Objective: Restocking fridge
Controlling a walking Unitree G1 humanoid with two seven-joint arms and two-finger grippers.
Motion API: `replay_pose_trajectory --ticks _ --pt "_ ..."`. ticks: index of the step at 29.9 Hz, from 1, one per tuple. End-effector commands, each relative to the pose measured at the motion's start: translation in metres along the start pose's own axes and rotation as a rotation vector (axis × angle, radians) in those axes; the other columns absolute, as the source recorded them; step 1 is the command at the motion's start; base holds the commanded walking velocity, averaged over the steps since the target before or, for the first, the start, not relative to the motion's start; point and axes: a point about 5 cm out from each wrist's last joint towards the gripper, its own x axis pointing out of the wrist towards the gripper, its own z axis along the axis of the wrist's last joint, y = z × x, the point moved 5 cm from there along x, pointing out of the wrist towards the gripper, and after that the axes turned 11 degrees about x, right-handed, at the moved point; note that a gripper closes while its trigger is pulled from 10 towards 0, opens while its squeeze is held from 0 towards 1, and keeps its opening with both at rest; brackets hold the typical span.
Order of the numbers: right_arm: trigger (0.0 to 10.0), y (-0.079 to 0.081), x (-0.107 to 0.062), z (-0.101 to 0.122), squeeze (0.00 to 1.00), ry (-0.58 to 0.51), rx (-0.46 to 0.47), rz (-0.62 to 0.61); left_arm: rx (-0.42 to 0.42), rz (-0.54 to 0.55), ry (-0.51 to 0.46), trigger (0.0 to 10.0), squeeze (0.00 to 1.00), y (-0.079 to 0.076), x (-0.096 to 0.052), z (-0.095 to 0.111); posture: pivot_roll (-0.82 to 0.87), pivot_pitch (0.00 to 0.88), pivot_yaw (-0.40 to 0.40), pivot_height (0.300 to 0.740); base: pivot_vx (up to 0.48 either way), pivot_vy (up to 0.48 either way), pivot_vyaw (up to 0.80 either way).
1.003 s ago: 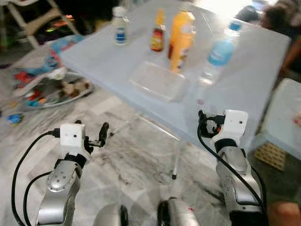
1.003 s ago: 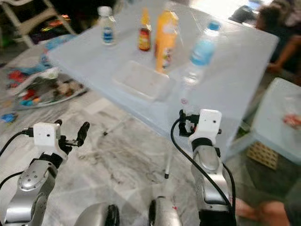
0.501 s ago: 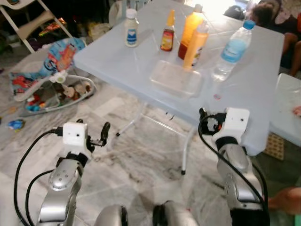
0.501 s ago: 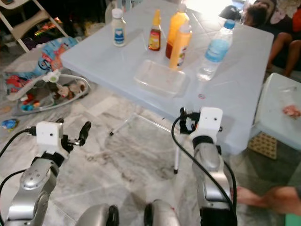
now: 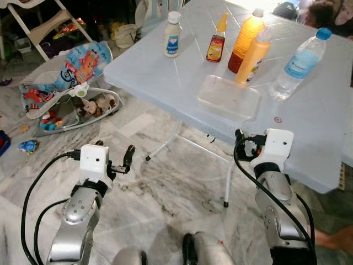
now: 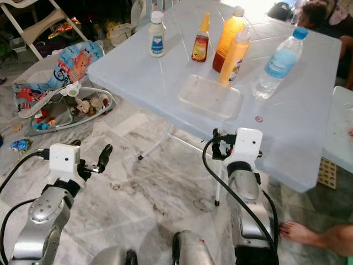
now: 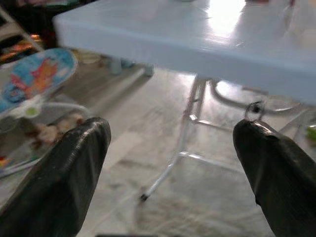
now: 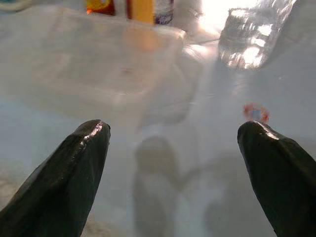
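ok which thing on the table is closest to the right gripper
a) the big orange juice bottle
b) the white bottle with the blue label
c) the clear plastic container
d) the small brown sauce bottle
c) the clear plastic container lies at the near side of the table, just ahead of the right gripper, and looms right before the open fingers in the right wrist view; the bottles stand farther back.
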Motion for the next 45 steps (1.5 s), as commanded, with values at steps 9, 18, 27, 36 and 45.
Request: replay_pose_trajectory --ticks 9,18,27,36,45 --pt "10.0 0.005 -0.003 0.007 0.00 -0.035 0.013 0.025 0.012 0.009 0.007 10.0 0.00 0.006 -0.003 -0.002 -0.01 0.142 -0.027 0.740 0.000 0.000 0.00" --pt "10.0 0.011 -0.003 0.011 0.00 -0.044 0.015 0.047 0.023 0.010 0.005 10.0 0.00 0.008 -0.001 -0.001 -0.01 0.135 -0.021 0.740 0.000 0.000 0.00" --pt "10.0 0.016 -0.013 0.023 0.00 -0.078 0.112 0.130 0.038 0.007 0.002 10.0 0.00 0.009 0.001 -0.001 -0.03 0.131 0.010 0.740 0.000 0.000 0.00" --pt "10.0 -0.017 -0.025 0.037 0.00 -0.129 0.111 0.035 0.060 -0.049 -0.010 10.0 0.00 0.005 0.011 0.002 -0.07 0.130 0.061 0.740 0.000 0.000 0.00" --pt "10.0 -0.030 -0.003 0.039 0.00 -0.107 0.276 0.012 0.080 -0.068 -0.021 10.0 0.00 0.005 0.016 0.005 -0.05 0.135 0.081 0.740 0.000 0.000 0.00"
